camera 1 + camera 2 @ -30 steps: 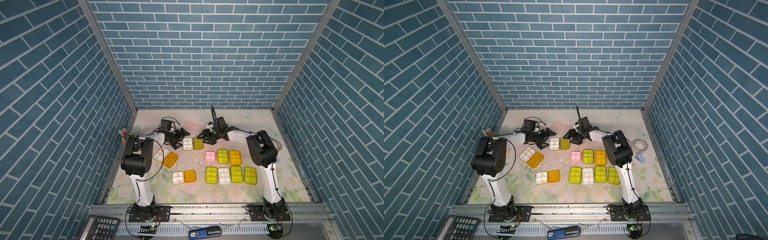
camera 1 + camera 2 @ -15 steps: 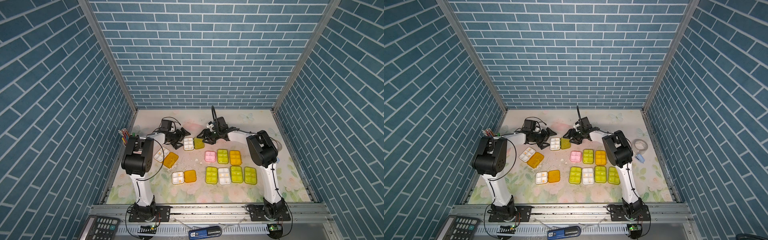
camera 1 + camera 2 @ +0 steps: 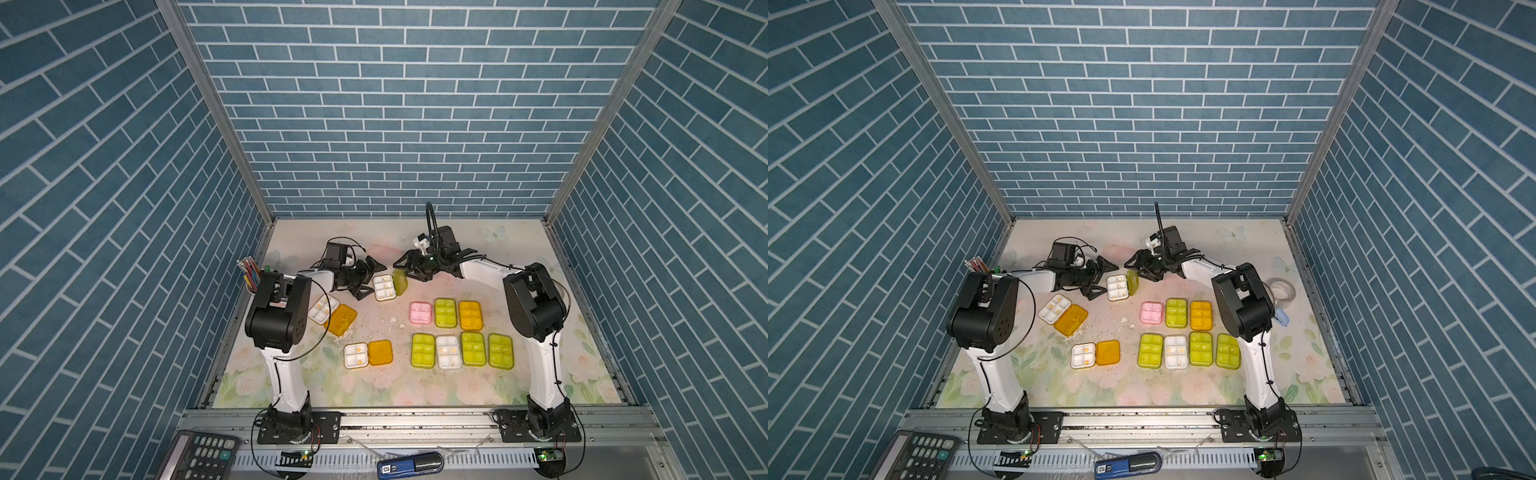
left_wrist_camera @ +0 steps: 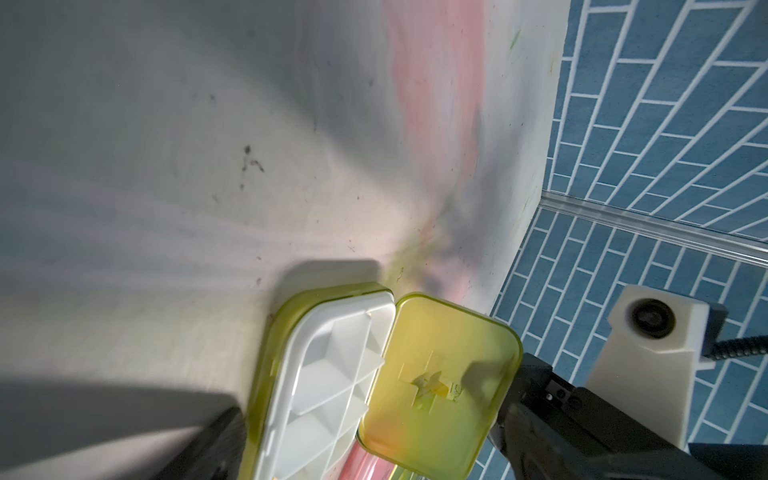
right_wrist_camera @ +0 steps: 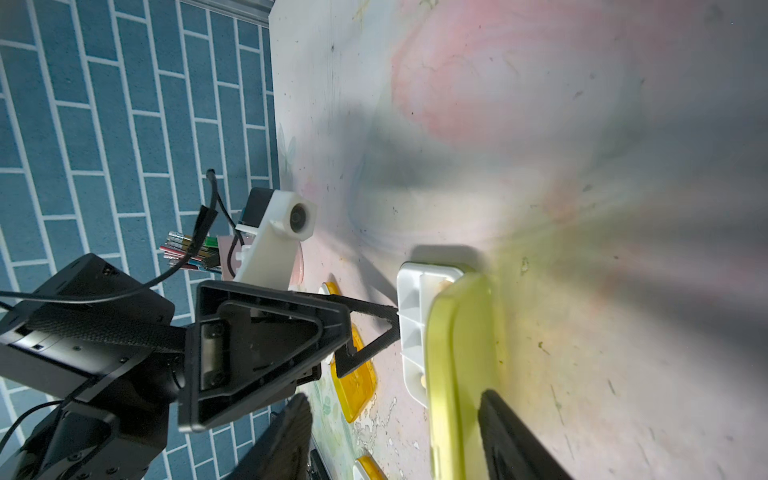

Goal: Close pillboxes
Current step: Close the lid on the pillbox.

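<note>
— Where's the box you're on?

— Far middle of the counter (image 3: pixel 478 253), between my arms: a small pillbox (image 3: pixel 384 287). Its white tray (image 5: pixel 409 332) lies flat, and its yellow-green lid (image 5: pixel 457 365) stands half raised on the hinge.

— And your tools?

— My right tool (image 3: pixel 409 272) is spread, with one finger on each side of the lid. The outer finger (image 5: pixel 511 432) is at its back. My left tool (image 3: pixel 368 279) is spread too, fingertips (image 5: pixel 388 316) butted against the tray's side opposite the hinge, as a stop.

— How will it handle?

— Light and slick, I judge: thin hard plastic with rounded corners, so it would skid unless braced. The lid is translucent and probably a little bendy. The tray is stiff, ribbed into cells. I'd push at the lid's free edge, away from the hinge, then press flat over the catch. Gently, since that hinge looks thin.
</note>
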